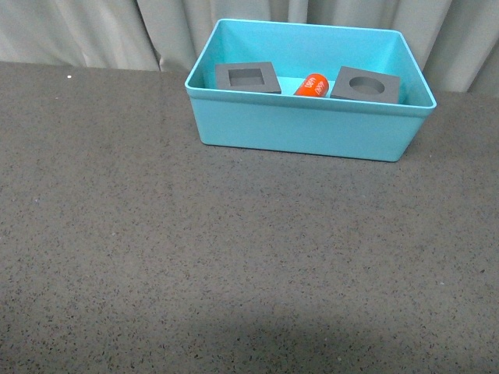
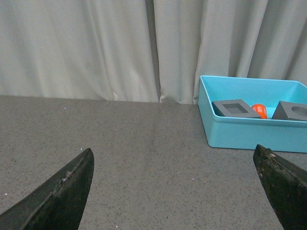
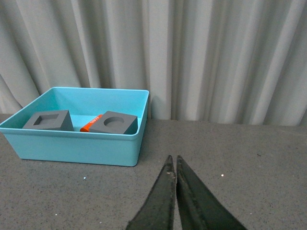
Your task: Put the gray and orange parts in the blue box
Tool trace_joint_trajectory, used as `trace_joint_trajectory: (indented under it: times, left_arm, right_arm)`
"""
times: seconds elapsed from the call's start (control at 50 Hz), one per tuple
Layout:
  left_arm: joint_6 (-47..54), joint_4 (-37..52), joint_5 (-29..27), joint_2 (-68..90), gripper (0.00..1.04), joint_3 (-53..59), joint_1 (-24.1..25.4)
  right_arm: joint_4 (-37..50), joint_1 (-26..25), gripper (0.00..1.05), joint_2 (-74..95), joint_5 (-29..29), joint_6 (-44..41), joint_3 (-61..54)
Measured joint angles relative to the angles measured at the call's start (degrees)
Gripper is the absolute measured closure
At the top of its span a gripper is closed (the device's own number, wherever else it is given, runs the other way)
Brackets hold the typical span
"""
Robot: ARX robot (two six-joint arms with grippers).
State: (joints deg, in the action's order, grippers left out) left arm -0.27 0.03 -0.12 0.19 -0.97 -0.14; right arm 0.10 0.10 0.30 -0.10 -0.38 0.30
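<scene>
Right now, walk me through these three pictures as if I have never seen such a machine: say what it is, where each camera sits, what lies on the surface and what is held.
This is a robot with two arms, each ending in a two-fingered gripper.

The front view comes from a camera on the robot's body, looking forward. Neither arm shows there. It shows a dark speckled table with a blue box at its far side, in front of a curtain. In the box are a gray cube with a square recess, an orange cylinder and a gray cube with a round recess.

The other two views come from cameras on the wrists. In the left wrist view the left gripper is open, its dark fingers wide apart. In the right wrist view the right gripper is shut, with nothing between its fingers.

Neither gripper holds anything.
</scene>
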Motion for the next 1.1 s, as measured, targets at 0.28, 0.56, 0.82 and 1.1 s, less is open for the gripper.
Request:
trace_joint_trajectory:
  times: [0.28, 0.56, 0.82, 1.1]
  left_arm:
    - [0.0, 0.0, 0.0, 0.0, 0.07, 0.0, 0.0]
    - [0.0, 0.0, 0.0, 0.0, 0.07, 0.0, 0.0]
    - [0.0, 0.0, 0.0, 0.0, 0.07, 0.0, 0.0]
    - [0.0, 0.0, 0.0, 0.0, 0.07, 0.0, 0.0]
  right_arm:
    - [0.0, -0.02, 0.44, -0.04, 0.0, 0.0, 0.0]
    - [0.0, -0.02, 0.1, -0.04, 0.0, 0.13, 0.0]
    - [0.0, -0.02, 0.1, -0.04, 0.0, 0.13, 0.0]
    - [0.0, -0.02, 0.1, -0.04, 0.0, 0.13, 0.0]
